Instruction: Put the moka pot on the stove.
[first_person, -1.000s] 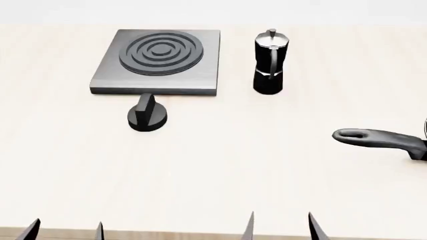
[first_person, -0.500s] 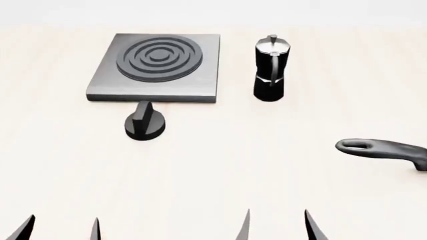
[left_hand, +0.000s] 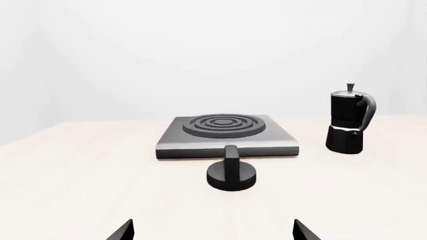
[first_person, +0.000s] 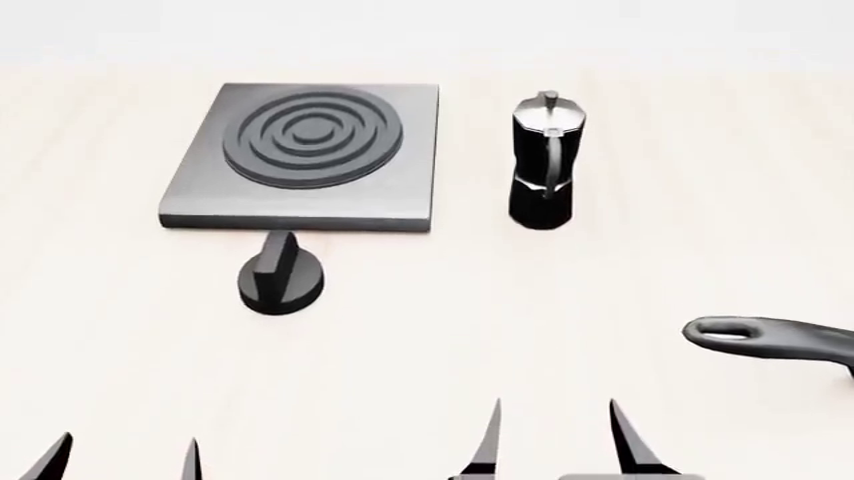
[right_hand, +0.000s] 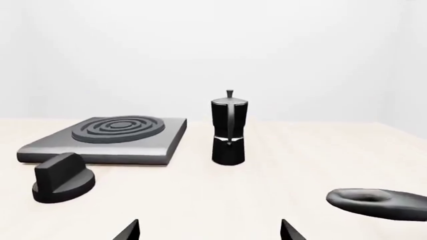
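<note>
Well, both claws hung open and empty at the near edge: right claw (first_person: 550, 440), left claw (first_person: 123, 458). The moka pot (first_person: 543, 172) stood upright on the surface, just right of the stove (first_person: 302, 157). Tall and narrow-waisted, it risked toppling from a clumsy nudge, or snagging the stove's raised edge.

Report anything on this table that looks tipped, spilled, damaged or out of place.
Nothing stands out. The moka pot stands upright beside the stove, lid on. The black knob sits loose in front of the stove, and a pan handle pokes in from the edge.
</note>
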